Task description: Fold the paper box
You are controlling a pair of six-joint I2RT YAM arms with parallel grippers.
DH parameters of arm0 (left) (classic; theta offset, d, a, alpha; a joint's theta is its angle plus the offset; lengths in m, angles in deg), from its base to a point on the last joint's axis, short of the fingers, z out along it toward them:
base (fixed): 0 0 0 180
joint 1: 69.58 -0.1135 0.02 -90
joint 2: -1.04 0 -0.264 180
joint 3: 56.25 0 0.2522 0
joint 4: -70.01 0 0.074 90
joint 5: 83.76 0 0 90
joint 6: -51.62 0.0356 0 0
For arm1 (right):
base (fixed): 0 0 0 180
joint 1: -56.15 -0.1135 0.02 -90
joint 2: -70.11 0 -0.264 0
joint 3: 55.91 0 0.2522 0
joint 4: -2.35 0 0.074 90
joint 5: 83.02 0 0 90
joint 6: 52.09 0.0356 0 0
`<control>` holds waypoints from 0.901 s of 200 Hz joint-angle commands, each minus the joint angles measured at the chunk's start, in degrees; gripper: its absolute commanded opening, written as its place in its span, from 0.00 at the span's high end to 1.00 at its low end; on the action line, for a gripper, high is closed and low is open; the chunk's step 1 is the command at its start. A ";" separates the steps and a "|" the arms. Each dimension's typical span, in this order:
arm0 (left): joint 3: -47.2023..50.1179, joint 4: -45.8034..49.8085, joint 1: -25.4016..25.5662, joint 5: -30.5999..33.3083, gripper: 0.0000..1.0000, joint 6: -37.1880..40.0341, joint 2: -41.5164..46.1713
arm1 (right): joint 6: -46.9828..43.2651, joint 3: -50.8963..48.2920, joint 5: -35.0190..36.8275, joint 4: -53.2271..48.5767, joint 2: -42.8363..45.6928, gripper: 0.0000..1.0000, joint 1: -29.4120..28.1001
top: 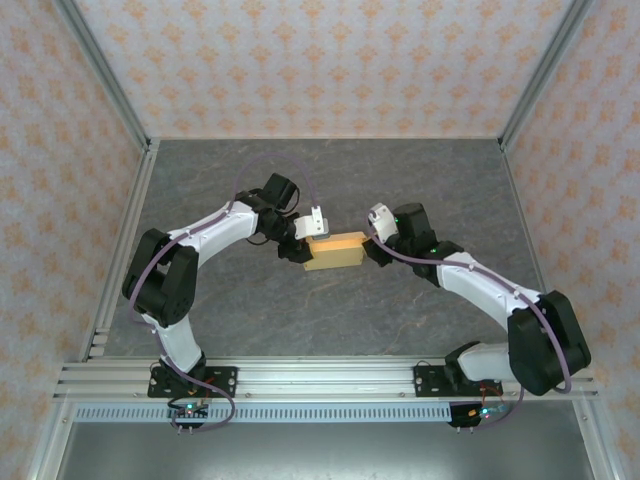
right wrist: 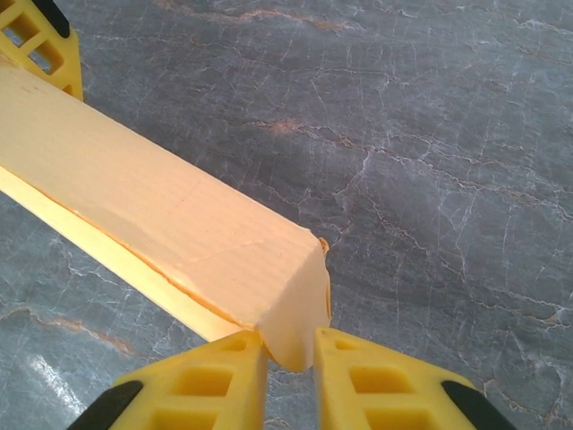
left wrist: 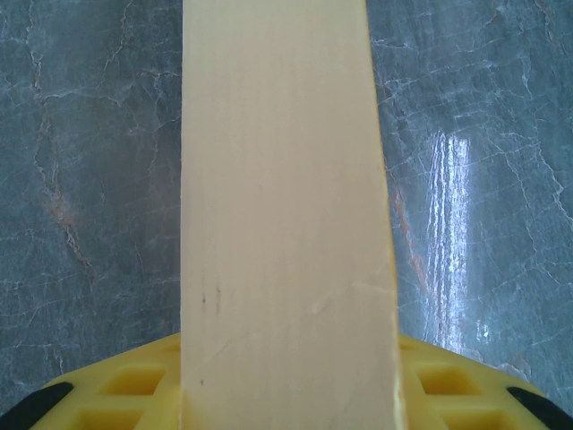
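1. Box (top: 335,250) is over the middle of the bench (top: 330,330), between the two arms.
2. It already has a small, long box shape, so most of the folding looks done.
3. Left jaws are closed on the left end of the box. In the left wrist view the box (left wrist: 286,224) runs straight out from between them.
4. Right jaws are nearly shut and still closing at the other end of the box (right wrist: 179,224). Only a thin gap is left between them, and the end flap is in that gap.
5. That end looks bent and round, not flat yet. I think it needs to be pushed in tight.
6. A thin, pale strip sticks out along one long edge. It may be a flap that is not tucked in.
7. I cannot see if the left end is closed, because the jaws hide it.
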 commanded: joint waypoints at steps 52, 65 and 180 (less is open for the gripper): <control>-0.77 2.14 0.49 0.04 0.62 -1.29 0.72 | 2.45 3.91 0.70 -0.52 -1.02 0.91 0.28; -0.70 1.90 0.63 0.54 0.62 -1.56 0.72 | 3.58 4.78 0.94 -1.49 -1.10 0.92 0.20; -1.46 1.50 1.50 4.10 0.64 -3.81 0.50 | 17.50 16.83 14.01 -17.62 -6.68 0.97 -5.24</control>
